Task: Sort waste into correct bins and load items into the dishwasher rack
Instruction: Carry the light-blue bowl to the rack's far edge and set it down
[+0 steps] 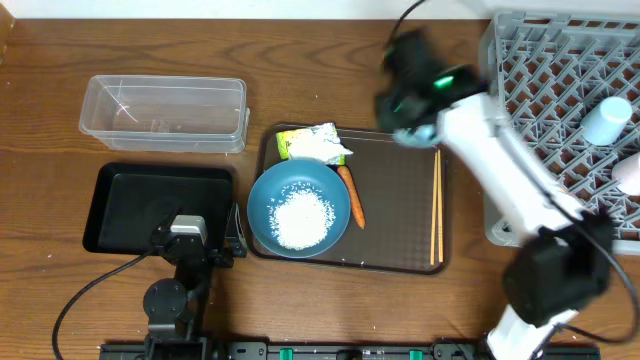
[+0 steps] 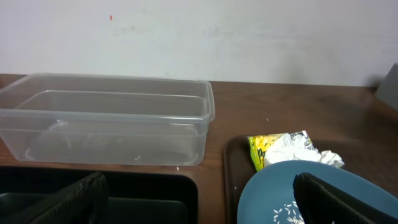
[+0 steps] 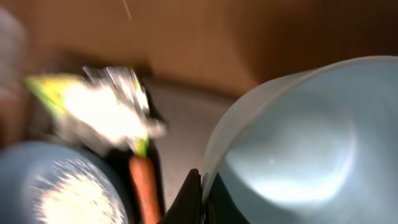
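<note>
**Wood table, white wall; right jaws on cup rim**

We logged the right gripper pinched shut on the rim of the small light-blue cup, held near the brown tray's far right corner, beside the dishwasher rack. We judged it light, stiff, slick plastic; a thin rim pinch could swivel, so bite deeper. Left gripper sat wide open, empty, by the black tray.

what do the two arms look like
The left arm is black with a grey wrist block, and a black cable loops from its base. The right arm has a long white link, black joints and a green light. The left pincer has dark fingers.
</note>
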Tool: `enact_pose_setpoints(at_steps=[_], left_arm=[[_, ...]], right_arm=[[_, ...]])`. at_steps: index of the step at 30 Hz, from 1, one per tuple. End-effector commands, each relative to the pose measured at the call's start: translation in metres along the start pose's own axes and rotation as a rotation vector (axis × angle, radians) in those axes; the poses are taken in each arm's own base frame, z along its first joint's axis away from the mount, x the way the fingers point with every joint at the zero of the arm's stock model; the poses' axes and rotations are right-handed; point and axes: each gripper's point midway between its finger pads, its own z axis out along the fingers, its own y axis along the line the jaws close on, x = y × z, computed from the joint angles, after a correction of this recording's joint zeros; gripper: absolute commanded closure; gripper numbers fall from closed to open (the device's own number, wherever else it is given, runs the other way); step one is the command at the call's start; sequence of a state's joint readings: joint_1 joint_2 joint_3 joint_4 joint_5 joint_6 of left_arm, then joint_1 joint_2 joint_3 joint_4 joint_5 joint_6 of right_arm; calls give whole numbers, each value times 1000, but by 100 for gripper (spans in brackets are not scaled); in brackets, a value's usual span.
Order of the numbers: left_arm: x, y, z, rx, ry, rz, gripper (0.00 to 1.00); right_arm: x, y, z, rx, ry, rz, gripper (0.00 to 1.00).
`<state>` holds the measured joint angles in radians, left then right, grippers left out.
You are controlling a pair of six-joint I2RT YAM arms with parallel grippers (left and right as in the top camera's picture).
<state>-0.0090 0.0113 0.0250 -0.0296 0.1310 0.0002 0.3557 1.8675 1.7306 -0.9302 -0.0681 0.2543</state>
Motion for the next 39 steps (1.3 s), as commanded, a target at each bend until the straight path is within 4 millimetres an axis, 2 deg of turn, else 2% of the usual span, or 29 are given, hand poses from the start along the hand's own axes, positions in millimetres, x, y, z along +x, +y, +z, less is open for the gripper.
enact_pose_setpoints(at_steps=[1,4,7,10,14,16,18,23,27,34,39], left_arm=[[15,-2,1,14,41,0,2],[15,-2,1,14,42,0,2],[15,-2,1,14,42,0,2],[15,-2,1,14,41,0,2],[15,-2,1,14,41,0,2],[15,-2,1,14,42,0,2],[15,-2,1,14,42,0,2],[15,-2,1,14,42,0,2],[15,-2,1,14,42,0,2],[15,-2,1,14,42,0,2],[15,-2,1,14,42,0,2]], right_arm=[[-45,-13,-59,-214,-154,-98,99],[-68,-42,-82,-357,-258,-106,99],[-92,-105,-106,-407,-391,-33,99],[-108,-154,-127,-462,-520,-22,99],[-120,-199,-146,-615,-656,-35,99],[-126,-223,-139,-642,-686,2,99],[-132,-255,-116,-669,-698,95,99],[-137,-287,-78,-768,-725,164,99],[-137,-301,-55,-821,-748,210,99],[-121,-320,-13,-836,-708,289,99],[-115,-334,-14,-827,-709,317,99]])
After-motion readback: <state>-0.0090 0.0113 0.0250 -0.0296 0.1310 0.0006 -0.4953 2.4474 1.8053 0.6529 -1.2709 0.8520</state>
